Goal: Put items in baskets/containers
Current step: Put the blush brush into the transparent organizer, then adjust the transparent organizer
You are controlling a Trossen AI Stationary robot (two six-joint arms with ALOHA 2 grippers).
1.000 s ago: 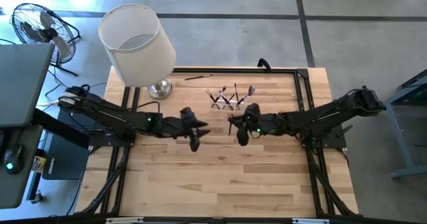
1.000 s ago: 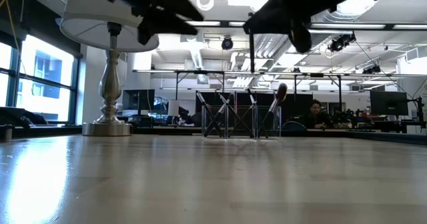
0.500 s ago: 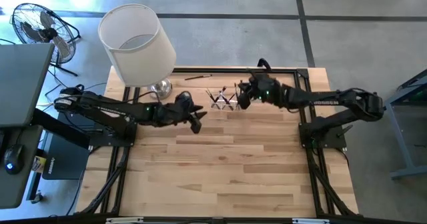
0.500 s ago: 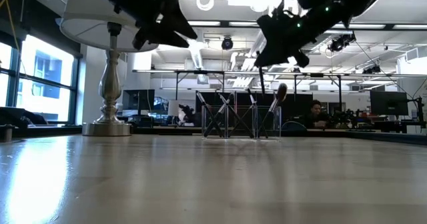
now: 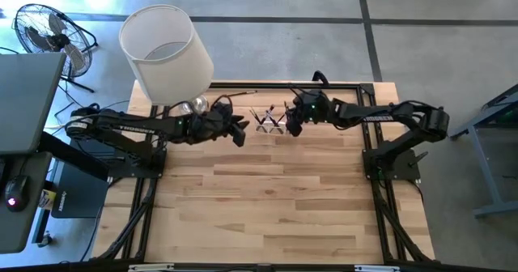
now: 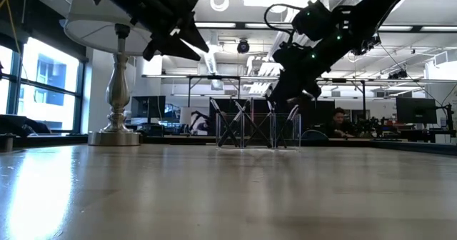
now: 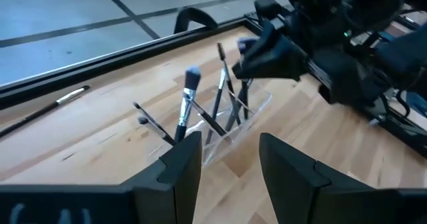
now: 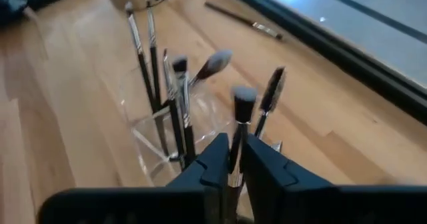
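The clear holder (image 5: 271, 125) (image 6: 257, 129) (image 7: 223, 134) (image 8: 200, 134) stands near the table's far edge. Several slim brushes stand in it, leaning across one another. One more brush (image 5: 240, 93) (image 7: 40, 111) (image 8: 243, 21) lies flat by the far edge. My right gripper (image 5: 291, 127) (image 6: 283, 90) (image 8: 235, 147) is at the holder's right end, shut on a flat-headed brush. My left gripper (image 5: 240, 134) (image 6: 187, 43) (image 7: 230, 151) hovers open just left of the holder, touching nothing. The fluffy reddish-brown brush is in view. My right gripper pinches a brush by its handle (image 8: 232, 163) between the two fingers. The flat head (image 8: 244, 95) sticks out beyond the fingertips. The fingers slant down from the table's right side over the holder's right end. Whether the brush touches the holder, I cannot tell.
A lamp with a big white shade (image 5: 166, 53) and a silver base (image 5: 194, 106) (image 6: 116, 136) stands at the far left corner, close behind my left arm. The wooden table (image 5: 267, 207) stretches toward the near edge. A person (image 6: 337, 122) sits in the room beyond.
My right gripper has carried the brush from the table's middle toward the far edge, then come down at the holder's right end. My left gripper has moved toward the far edge and now hovers beside the holder's left end.
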